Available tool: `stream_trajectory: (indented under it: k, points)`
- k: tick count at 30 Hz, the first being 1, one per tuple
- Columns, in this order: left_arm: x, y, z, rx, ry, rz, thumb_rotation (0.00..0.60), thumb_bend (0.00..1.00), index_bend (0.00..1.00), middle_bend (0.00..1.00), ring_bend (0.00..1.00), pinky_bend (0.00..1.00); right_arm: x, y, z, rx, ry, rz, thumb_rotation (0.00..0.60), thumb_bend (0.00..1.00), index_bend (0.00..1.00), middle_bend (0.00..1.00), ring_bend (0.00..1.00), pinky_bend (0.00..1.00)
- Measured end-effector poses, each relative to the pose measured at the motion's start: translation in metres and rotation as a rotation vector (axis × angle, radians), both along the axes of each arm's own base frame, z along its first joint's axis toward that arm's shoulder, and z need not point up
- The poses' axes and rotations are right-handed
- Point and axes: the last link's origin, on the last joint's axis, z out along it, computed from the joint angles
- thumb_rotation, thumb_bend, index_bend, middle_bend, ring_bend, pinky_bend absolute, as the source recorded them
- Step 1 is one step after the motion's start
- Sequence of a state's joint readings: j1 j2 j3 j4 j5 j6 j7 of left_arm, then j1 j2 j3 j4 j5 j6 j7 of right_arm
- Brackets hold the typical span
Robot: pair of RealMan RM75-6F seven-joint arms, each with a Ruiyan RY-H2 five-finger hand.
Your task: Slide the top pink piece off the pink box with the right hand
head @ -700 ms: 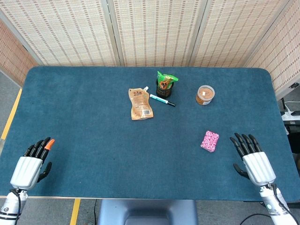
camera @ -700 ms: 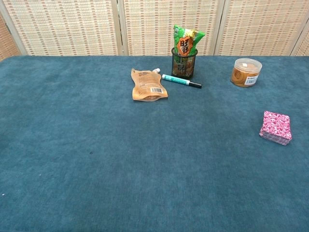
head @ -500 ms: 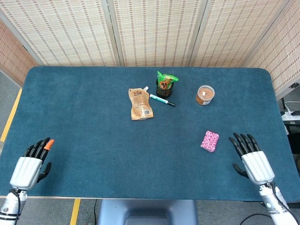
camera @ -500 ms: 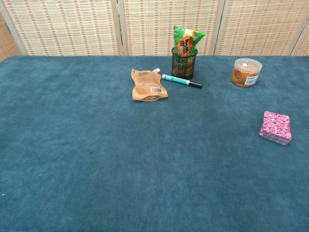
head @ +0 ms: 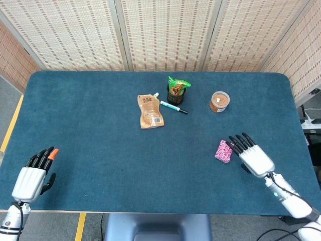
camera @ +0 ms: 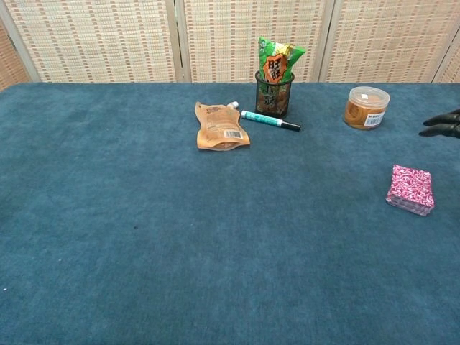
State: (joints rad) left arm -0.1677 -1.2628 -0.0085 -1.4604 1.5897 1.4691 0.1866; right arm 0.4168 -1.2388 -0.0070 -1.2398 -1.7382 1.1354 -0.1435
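The right hand [head: 252,155] hangs just beside the pink box [head: 223,150], on its right, with dark fingers [head: 239,142] spread and pointing up-left toward it; in the head view the fingertips overlap the box's right edge, though whether they touch it cannot be told. In the chest view only the tips of those fingers [camera: 443,124] show at the right edge, above the box [camera: 410,190] and apart from it, so the hand holds nothing. The box lies flat on the blue table [head: 100,130], in its right half toward the near edge, a patterned pink stack whose top piece sits squarely on the rest. Beyond it, further back, stands a round tub [head: 219,101] with brown contents and a clear lid. To the left of the tub is a dark mesh cup [head: 175,94] holding a green snack bag [head: 178,85], upright. A teal marker [head: 173,107] lies just in front of the cup, slanting, and a tan pouch [head: 150,111] lies flat beside the marker's left end. The left hand [head: 35,174] hovers over the near left corner of the table, well apart from everything, fingers loosely spread and empty, one fingertip orange. Woven screens [head: 165,32] stand behind the table.
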Motion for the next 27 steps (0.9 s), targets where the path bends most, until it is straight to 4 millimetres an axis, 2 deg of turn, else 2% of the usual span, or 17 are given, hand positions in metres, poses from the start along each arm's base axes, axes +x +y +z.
stream_trajectory:
  k: [3, 9, 15, 27]
  points:
    - [0.000, 0.002, -0.002, -0.006, 0.002, 0.004, 0.600, 0.48, 0.00, 0.05, 0.11, 0.22, 0.001, -0.017, -0.003, 0.047, 0.097, 0.067, 0.600, 0.22, 0.03, 0.00, 0.00, 0.00]
    - [-0.001, 0.005, -0.004, -0.005, 0.005, 0.009, 0.600, 0.48, 0.00, 0.05, 0.11, 0.20, -0.003, -0.038, -0.014, 0.088, 0.204, 0.116, 0.600, 0.22, 0.05, 0.00, 0.00, 0.00]
    - [-0.003, 0.007, -0.005, -0.010, 0.005, 0.018, 0.600, 0.48, 0.00, 0.05, 0.11, 0.20, -0.009, -0.049, -0.029, 0.127, 0.251, 0.130, 0.600, 0.22, 0.05, 0.00, 0.00, 0.00]
    - [-0.003, 0.008, -0.008, -0.018, 0.010, 0.022, 0.600, 0.48, 0.00, 0.05, 0.11, 0.20, -0.005, -0.057, -0.047, 0.138, 0.258, 0.151, 0.600, 0.22, 0.14, 0.07, 0.00, 0.00]
